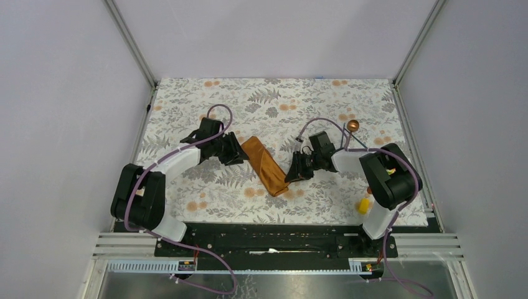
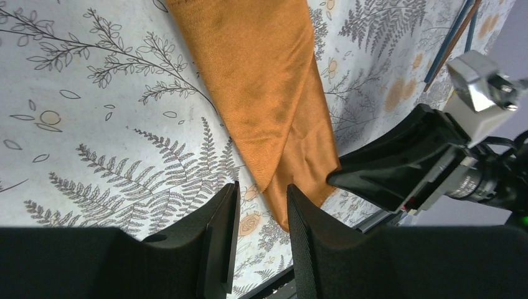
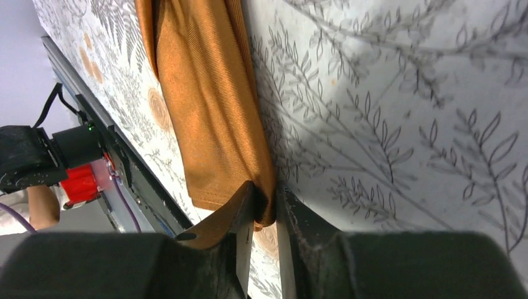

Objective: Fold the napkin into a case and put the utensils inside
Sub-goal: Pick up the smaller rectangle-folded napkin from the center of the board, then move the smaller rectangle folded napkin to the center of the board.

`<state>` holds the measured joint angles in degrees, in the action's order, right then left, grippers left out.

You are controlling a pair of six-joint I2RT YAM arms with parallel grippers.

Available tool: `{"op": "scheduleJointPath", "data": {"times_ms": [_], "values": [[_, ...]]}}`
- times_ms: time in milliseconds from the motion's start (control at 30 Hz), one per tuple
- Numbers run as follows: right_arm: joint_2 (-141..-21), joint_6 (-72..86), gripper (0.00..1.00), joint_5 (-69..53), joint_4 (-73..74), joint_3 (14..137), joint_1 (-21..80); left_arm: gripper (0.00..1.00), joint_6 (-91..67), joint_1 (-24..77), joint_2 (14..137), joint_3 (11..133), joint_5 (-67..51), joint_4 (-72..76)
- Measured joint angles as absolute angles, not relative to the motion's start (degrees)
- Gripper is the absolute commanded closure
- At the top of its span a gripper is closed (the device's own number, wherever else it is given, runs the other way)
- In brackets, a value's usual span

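Observation:
The napkin (image 1: 266, 167) lies as a long, narrow orange-brown case running diagonally across the middle of the floral table cover. It shows in the left wrist view (image 2: 268, 87) and the right wrist view (image 3: 212, 106). My left gripper (image 1: 240, 157) is open and empty beside the case's far left end; its jaws (image 2: 263, 205) show only table cover between them. My right gripper (image 1: 291, 176) is shut on the case's right edge near its near end (image 3: 264, 205). The utensils (image 1: 350, 129), dark handles with a copper bowl, lie at the back right, partly hidden by the right arm.
A small yellow block (image 1: 362, 205) sits by the right arm's base. The table cover (image 1: 205, 187) ends at a black rail along the near edge. Grey walls and metal posts close in the sides. The right gripper's black body (image 2: 405, 168) shows in the left wrist view.

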<state>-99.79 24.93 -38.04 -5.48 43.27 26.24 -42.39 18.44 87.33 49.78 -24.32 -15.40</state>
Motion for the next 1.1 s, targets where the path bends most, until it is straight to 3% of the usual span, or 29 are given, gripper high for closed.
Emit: {"op": "scheduleJointPath", "data": {"times_ms": [233,400,533,800,1100], "values": [[-105.3,22.6,0.74,-31.0,1.9,54.5,26.0,0.61,-41.0,18.4,83.1,51.7,-22.4,-19.7],[-115.1,16.7,0.87,-20.9,11.9,74.2,23.8,0.60,-40.0,18.4,81.7,53.7,-21.6,-21.5],[-124.5,14.0,0.85,-21.0,15.4,89.3,22.0,0.59,-39.0,18.3,81.4,54.3,-20.9,-22.8],[-123.7,18.4,0.84,-29.5,10.5,82.8,21.8,0.64,-42.6,16.1,86.9,53.7,-20.7,-18.7],[-112.8,25.8,0.80,-34.8,3.6,63.0,23.2,0.69,-47.0,16.3,93.4,49.6,-19.0,-13.1]]}}
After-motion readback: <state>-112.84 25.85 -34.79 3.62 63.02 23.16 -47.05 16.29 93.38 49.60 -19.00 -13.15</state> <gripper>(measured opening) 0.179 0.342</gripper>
